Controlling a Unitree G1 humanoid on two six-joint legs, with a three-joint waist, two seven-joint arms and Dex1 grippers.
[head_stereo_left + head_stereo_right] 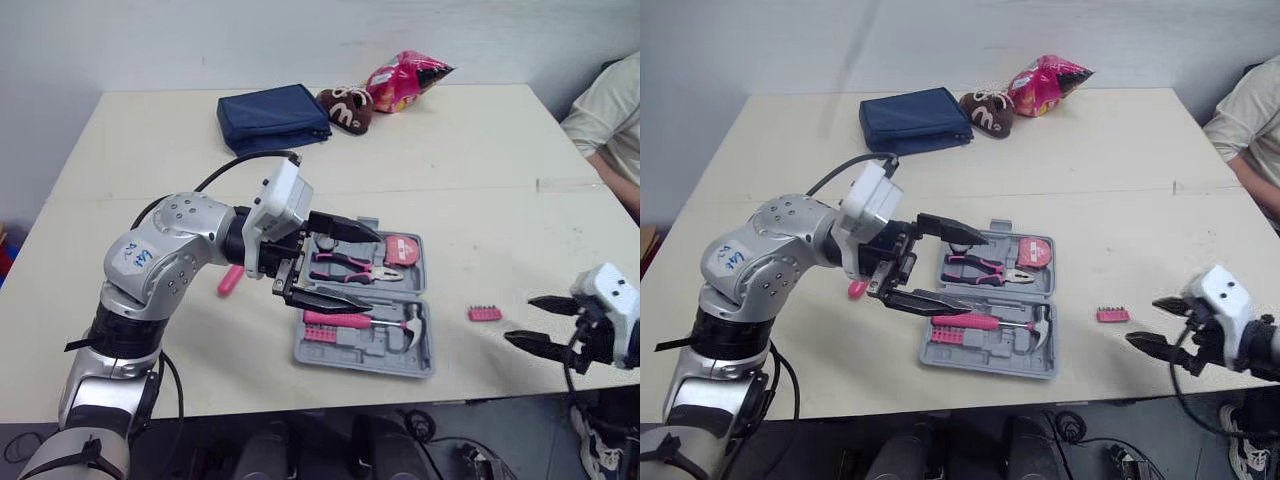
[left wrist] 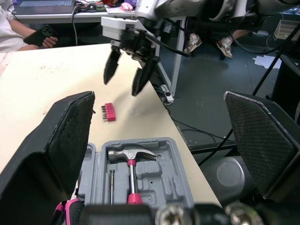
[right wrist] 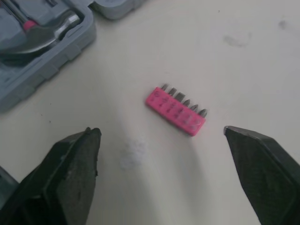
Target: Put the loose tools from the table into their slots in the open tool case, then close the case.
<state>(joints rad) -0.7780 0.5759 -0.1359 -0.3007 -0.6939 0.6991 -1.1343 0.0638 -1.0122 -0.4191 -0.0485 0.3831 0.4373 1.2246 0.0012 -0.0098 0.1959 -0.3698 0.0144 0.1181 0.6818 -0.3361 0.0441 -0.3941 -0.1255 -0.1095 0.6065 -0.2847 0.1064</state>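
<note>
L gripper [image 1: 374,268] is hovering over the left part of the open tool case [image 1: 335,354], jaws spread wide w/ nothing between them. Its fingers are covering the case's left edge. The case is lying toward the near edge of the table [image 1: 480,170], w/ a hammer [image 1: 388,323], a pink bit strip [image 1: 320,333] and a red tape measure [image 1: 403,250] sitting in slots. A loose pink bit holder [image 1: 484,314] is lying on the table just right of the case, apart from it. R gripper [image 1: 519,319] is hanging right of the bit holder, by the near-right corner, jaws released and empty. In its wrist view the holder is lying between the two fingers w/o touching either. A pink handle [image 1: 230,281] is poking out left of the case, mostly hidden behind the L arm; prob. a screwdriver, can't confirm. At the far side a blue pouch [image 1: 272,117], a brown plush shoe [image 1: 347,107] and a pink snack bag [image 1: 405,78] are sitting together. A person's sleeve [image 1: 612,120] is being cut off by the right edge.
</note>
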